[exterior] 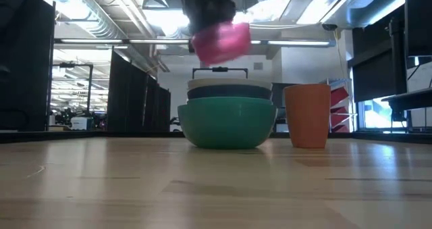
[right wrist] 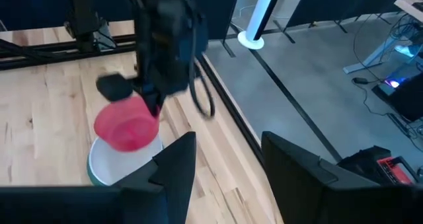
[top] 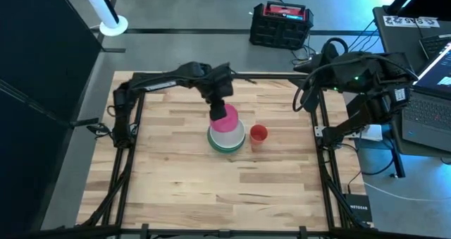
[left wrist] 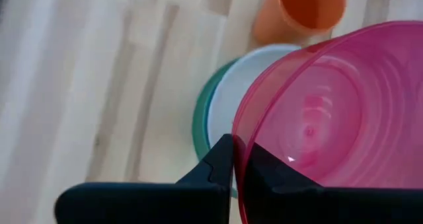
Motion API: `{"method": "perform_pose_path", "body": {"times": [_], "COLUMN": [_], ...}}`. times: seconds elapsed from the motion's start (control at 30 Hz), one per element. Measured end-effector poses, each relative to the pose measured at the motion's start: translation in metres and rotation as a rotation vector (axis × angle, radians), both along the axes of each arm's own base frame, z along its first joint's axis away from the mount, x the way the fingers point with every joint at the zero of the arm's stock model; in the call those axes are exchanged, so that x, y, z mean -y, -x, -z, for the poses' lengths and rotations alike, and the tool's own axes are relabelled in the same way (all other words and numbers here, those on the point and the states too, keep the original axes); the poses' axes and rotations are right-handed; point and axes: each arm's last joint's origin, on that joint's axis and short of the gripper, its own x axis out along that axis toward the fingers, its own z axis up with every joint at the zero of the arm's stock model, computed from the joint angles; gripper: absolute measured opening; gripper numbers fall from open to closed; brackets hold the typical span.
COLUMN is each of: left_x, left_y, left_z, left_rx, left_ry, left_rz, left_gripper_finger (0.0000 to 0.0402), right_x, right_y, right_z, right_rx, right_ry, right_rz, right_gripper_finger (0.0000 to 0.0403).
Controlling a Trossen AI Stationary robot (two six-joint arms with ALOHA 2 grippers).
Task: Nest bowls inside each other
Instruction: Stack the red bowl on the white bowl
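A small pink bowl [exterior: 221, 41] hangs tilted in the air just above a stack of nested bowls [exterior: 226, 117]. The stack stands on its base near the table's middle: a teal-green outer bowl [exterior: 226, 126], a dark one [exterior: 229, 92] and a white one [top: 227, 136] inside. My left gripper [left wrist: 236, 159] is shut on the pink bowl [top: 225, 118]. My right gripper [right wrist: 228, 178] stands open and high up by the table's right edge, holding nothing. My left gripper pinches the pink bowl's rim [left wrist: 236, 133] on its far side, one finger [left wrist: 268, 171] inside the bowl and the other finger [left wrist: 218, 163] outside. The fingers come from above, slanting down. The bowl is lifted clear and tilted, over the stack.
A small orange cup [top: 258, 134] stands upright just to the right of the stack. The right arm [top: 356, 73] is folded up beyond the table's right edge. Bare wooden tabletop [top: 211, 190] lies toward the near edge and the left.
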Motion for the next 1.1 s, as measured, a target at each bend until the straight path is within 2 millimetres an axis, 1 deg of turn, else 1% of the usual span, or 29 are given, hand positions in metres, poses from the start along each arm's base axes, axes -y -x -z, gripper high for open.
{"method": "perform_pose_path", "body": {"times": [0.07,0.17,0.3,0.43,0.57,1.07,1.1], "left_x": [-0.003,-0.005,-0.002,0.003,0.009,0.005,0.005], "left_y": [-0.011,-0.02,-0.027,-0.032,-0.036,-0.04,-0.041], "left_z": [0.012,0.032,0.045,0.05,0.055,0.054,0.054], "left_rx": [-0.007,-0.045,-0.067,-0.056,-0.06,-0.023,-0.016], "left_ry": [0.011,0.03,0.051,0.049,0.039,-0.049,-0.052], "left_rz": [0.015,0.044,0.074,0.104,0.153,0.196,0.191], "left_gripper_finger": [0.0,0.0,0.0,0.0008,0.0029,0.0127,0.0128], "right_x": [0.0,-0.001,-0.001,-0.001,-0.001,-0.001,-0.001], "right_y": [0.0,0.0,0.0,0.0,0.0,0.0,0.0], "right_z": [0.0,0.0,0.0,0.0,0.0,0.0,0.0], "right_rx": [0.0,0.0,0.0,0.0,-0.002,-0.009,-0.009], "right_ry": [-0.009,-0.014,-0.015,-0.015,-0.013,-0.007,-0.008], "right_rz": [-0.01,-0.016,-0.017,-0.017,-0.02,-0.035,-0.037], "right_gripper_finger": [0.0161,0.0161,0.0161,0.0161,0.0161,0.0161,0.0161]}}
